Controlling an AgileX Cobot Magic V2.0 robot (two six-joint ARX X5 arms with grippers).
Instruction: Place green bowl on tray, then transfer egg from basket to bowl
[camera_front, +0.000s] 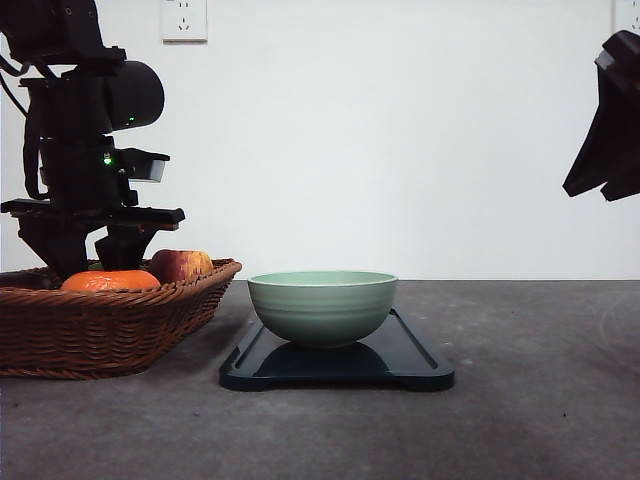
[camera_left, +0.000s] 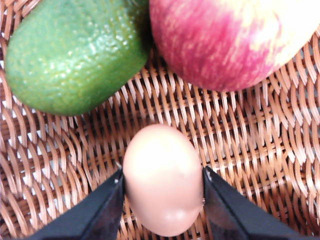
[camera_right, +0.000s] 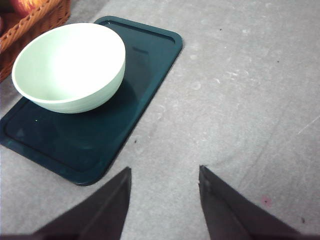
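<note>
The green bowl stands upright on the middle of the dark tray. My left arm reaches down into the wicker basket. There the pale egg lies on the weave, and my left gripper is shut on it, one black finger touching each side. The right gripper hangs open high at the right, with nothing between its fingers, above bare table beside the tray.
A green avocado-like fruit and a red apple lie close beyond the egg in the basket. An orange fruit sits near the basket's front. Grey table stretches right of the tray.
</note>
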